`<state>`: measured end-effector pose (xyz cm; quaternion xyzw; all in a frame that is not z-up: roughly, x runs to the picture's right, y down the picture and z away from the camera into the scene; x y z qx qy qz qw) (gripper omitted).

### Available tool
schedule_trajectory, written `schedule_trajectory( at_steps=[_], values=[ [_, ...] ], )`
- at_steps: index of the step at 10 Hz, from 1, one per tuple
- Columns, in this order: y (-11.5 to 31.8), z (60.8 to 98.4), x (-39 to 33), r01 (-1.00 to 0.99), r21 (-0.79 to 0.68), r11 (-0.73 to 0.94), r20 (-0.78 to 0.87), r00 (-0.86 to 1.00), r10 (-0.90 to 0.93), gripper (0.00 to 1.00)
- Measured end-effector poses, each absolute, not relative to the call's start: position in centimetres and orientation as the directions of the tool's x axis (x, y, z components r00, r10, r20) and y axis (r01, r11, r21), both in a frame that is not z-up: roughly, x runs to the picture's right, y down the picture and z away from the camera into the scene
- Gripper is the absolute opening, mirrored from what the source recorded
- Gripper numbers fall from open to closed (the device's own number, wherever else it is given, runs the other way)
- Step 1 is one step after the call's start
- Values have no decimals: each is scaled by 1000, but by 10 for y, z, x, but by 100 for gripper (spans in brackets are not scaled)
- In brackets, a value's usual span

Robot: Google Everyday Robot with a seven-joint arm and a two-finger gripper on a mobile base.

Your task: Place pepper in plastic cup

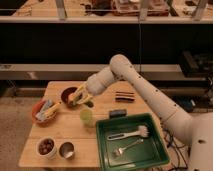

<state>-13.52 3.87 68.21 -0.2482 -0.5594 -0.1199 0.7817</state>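
The pepper [89,103] shows as a small dark green shape above the wooden table [60,131], beside a brown bowl [66,94] and just behind the plastic cup [86,117]. This cup is translucent yellow-green and stands upright near the table's middle. My gripper [78,95], with yellowish fingers, hangs over the bowl's right rim, up and left of the pepper and the cup. I cannot tell if it touches the pepper.
A red bowl [43,111] with packets sits at the left. A white cup with brown contents [46,146] and a metal cup [66,149] stand at the front left. A green tray [150,156] holds a brush and a fork. A dark block [117,113] and a dark bar [124,96] lie behind it.
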Motion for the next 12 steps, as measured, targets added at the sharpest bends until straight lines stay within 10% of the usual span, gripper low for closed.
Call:
schedule_trajectory(
  at_steps=[10, 12],
  values=[
    [81, 713, -160, 479, -289, 829, 946, 277, 170, 0],
    [86, 718, -165, 492, -275, 826, 947, 289, 143, 13]
  ],
)
